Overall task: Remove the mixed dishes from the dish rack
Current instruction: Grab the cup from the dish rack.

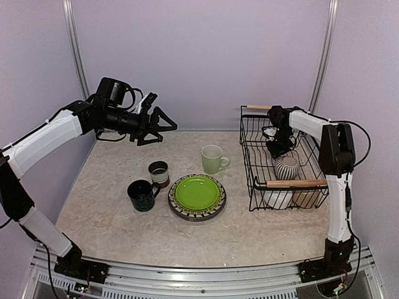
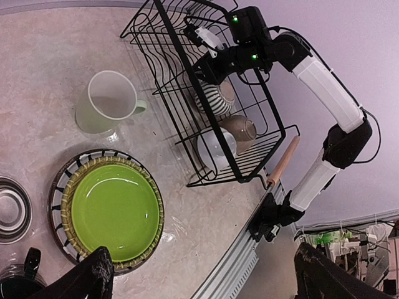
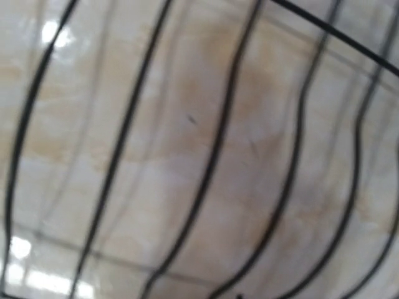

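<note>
Inside the rack (image 1: 248, 163), the striped cup (image 1: 287, 167) lay just nearward of the right end effector (image 1: 277, 148), whose opening could not be told.

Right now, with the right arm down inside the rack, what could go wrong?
The right end effector sits among the dish rack wires; it might snag one and drag the rack. It is close beside the striped cup, so a sideways move might knock that into the white bowl.

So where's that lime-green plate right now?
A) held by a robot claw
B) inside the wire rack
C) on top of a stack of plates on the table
C: the lime-green plate tops a striped-rimmed stack on the table, outside the dish rack.
</note>
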Available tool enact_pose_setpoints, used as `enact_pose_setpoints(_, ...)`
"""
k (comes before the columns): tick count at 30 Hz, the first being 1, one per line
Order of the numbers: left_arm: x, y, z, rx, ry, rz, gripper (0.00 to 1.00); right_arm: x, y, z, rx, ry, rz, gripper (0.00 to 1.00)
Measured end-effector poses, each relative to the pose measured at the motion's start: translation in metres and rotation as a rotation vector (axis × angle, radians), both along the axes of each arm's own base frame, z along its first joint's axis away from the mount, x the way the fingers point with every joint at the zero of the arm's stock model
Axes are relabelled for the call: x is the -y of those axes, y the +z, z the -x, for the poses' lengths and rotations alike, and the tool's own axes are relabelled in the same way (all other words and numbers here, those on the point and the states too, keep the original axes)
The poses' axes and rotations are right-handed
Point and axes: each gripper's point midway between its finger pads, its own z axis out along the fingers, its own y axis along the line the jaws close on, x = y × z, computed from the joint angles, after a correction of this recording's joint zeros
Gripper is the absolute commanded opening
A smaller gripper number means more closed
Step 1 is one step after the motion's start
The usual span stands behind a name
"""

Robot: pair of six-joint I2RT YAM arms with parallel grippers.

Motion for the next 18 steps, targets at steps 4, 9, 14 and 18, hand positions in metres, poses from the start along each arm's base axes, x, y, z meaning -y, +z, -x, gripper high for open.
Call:
enact_pose_setpoints(4,0.0,0.0,0.0,0.0,0.0,0.0,0.96,-0.006,-0.002,-0.002,-0.015,-0.001,-0.031,0.09)
enact_pose_setpoints(9,0.0,0.0,0.0,0.0,0.0,0.0,0.96,-0.011,0.008,-0.005,-0.003,-0.008,-0.064,0.0)
enact_pose_setpoints(14,0.0,0.0,0.0,0.0,0.0,0.0,0.96,-0.014,0.017,-0.01,0.032,-0.031,-0.091,0.0)
enact_pose_setpoints(18,0.0,0.0,0.0,0.0,0.0,0.0,0.96,-0.014,0.036,-0.008,0.101,-0.076,-0.124,0.0)
